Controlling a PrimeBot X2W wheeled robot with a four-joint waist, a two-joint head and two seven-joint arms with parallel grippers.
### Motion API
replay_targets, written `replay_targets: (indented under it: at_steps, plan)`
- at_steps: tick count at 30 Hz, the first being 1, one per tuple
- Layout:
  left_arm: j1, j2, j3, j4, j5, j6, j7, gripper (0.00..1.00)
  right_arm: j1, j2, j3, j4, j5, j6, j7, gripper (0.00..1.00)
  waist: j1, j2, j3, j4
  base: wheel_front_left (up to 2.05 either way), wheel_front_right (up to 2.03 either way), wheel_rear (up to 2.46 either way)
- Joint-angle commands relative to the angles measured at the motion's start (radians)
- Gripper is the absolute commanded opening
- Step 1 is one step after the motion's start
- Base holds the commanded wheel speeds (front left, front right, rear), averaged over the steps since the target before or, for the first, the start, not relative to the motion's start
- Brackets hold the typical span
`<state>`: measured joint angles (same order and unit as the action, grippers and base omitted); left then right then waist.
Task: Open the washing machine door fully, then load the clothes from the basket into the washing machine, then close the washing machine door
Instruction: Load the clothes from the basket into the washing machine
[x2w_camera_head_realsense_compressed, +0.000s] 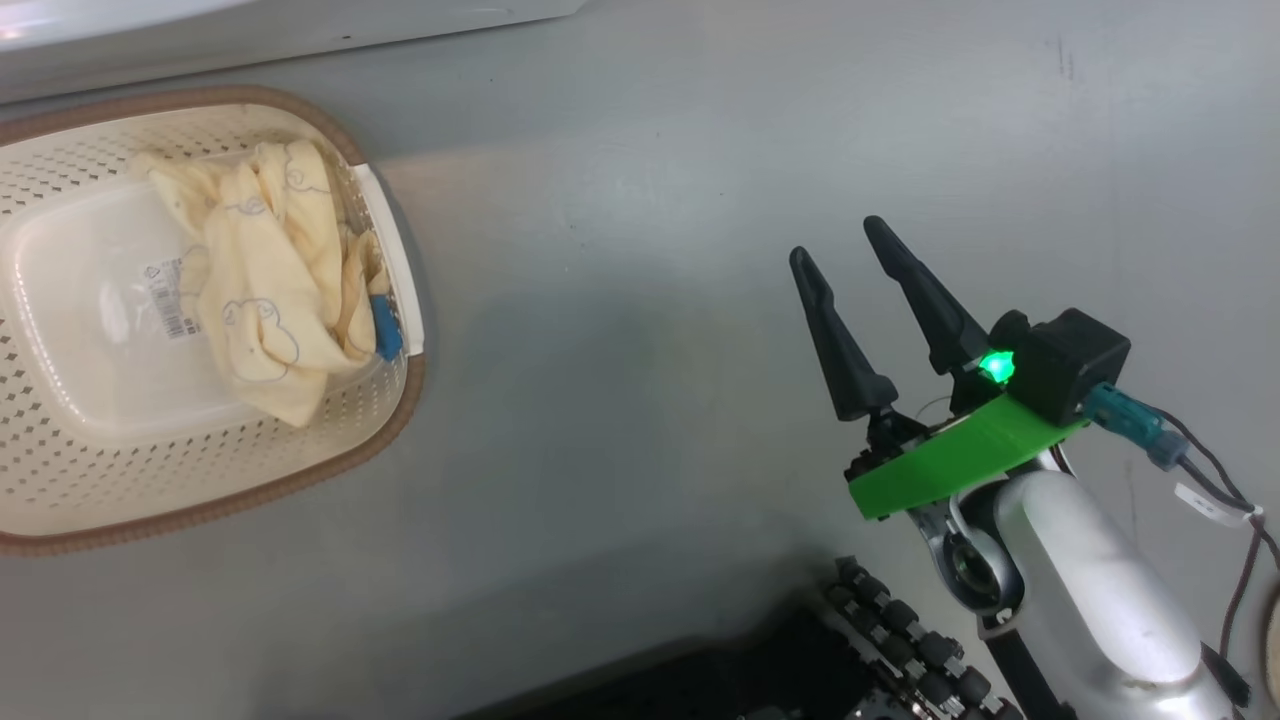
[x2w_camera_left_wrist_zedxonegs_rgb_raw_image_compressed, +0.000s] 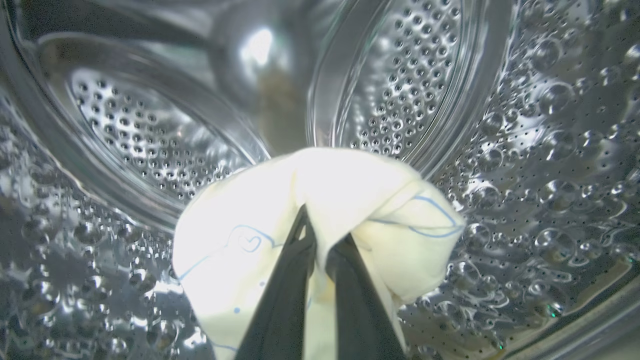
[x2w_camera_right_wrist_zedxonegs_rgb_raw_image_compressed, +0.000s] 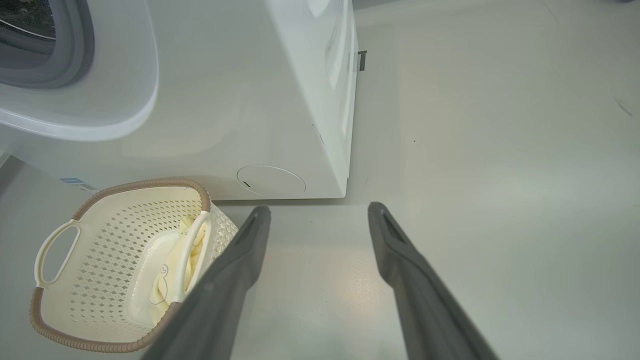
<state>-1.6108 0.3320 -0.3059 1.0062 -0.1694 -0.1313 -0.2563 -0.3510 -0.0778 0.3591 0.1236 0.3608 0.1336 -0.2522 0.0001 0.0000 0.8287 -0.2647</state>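
In the left wrist view my left gripper (x2w_camera_left_wrist_zedxonegs_rgb_raw_image_compressed: 320, 235) is inside the perforated steel drum (x2w_camera_left_wrist_zedxonegs_rgb_raw_image_compressed: 425, 90) of the washing machine, shut on a pale yellow garment (x2w_camera_left_wrist_zedxonegs_rgb_raw_image_compressed: 340, 195) with blue outlined prints. The cream basket (x2w_camera_head_realsense_compressed: 60, 470) lies on the floor at the left of the head view, holding more pale yellow clothes (x2w_camera_head_realsense_compressed: 265, 290) and a small blue piece (x2w_camera_head_realsense_compressed: 386, 335). My right gripper (x2w_camera_head_realsense_compressed: 840, 245) hovers open over bare floor, well right of the basket. The right wrist view shows the basket (x2w_camera_right_wrist_zedxonegs_rgb_raw_image_compressed: 100, 240), the white washing machine (x2w_camera_right_wrist_zedxonegs_rgb_raw_image_compressed: 225, 100) and its grey gasket (x2w_camera_right_wrist_zedxonegs_rgb_raw_image_compressed: 75, 55). The door is out of view.
The washer's white base edge (x2w_camera_head_realsense_compressed: 250, 30) runs along the top left of the head view. Grey floor (x2w_camera_head_realsense_compressed: 620, 300) stretches between basket and right gripper. My dark wheeled base (x2w_camera_head_realsense_compressed: 880, 640) shows at the bottom. A round service cover (x2w_camera_right_wrist_zedxonegs_rgb_raw_image_compressed: 271, 180) sits low on the washer front.
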Motion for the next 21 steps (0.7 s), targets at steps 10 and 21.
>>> replay_targets:
  at_steps: [10, 21]
  plan:
    - [-0.008, 0.016, -0.001, 0.114, -0.089, 0.001, 0.063, 1.0, 0.044, -0.009, 0.004, -0.017, 0.001, -0.003, -0.01, 1.0, -0.0001, 0.0, -0.031, 0.024, 0.0, 0.0, 0.0]
    - [0.028, -0.011, -0.003, 0.192, -0.141, 0.001, 0.072, 1.0, 0.034, -0.02, -0.008, -0.009, 0.004, -0.003, -0.01, 1.0, -0.0001, 0.0, -0.096, 0.056, 0.0, 0.0, 0.0]
